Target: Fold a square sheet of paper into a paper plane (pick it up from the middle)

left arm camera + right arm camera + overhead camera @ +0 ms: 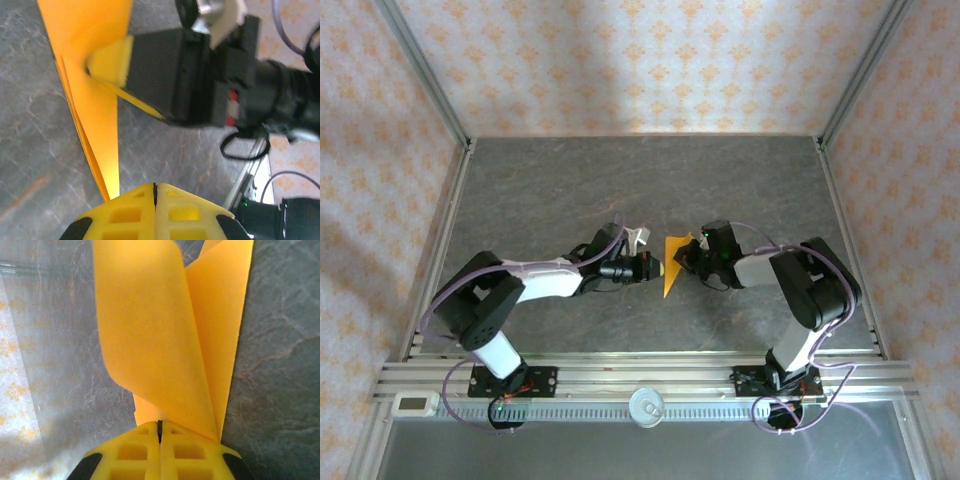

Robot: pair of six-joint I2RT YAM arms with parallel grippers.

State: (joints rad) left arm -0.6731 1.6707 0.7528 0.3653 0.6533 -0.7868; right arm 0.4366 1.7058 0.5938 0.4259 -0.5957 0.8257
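Note:
The paper plane (672, 264) is bright orange paper folded into a narrow pointed shape, held near the table's middle with its point toward the arms. My right gripper (688, 258) is shut on it. In the right wrist view the flaps (160, 330) flare up and outward from the closed yellow fingertips (160, 426). In the left wrist view the paper (87, 40) hangs from the right gripper (107, 70), and its tip comes down behind the left side of my left gripper (155, 189). That gripper is shut with nothing between its fingers. Seen from above, the left gripper (656, 268) sits just left of the paper.
The grey stone-patterned table (570, 190) has metal frame posts and patterned walls on three sides. An aluminium rail (640, 375) runs along the near edge. On it sit a round white disc (647, 405) and a small white device (415, 403).

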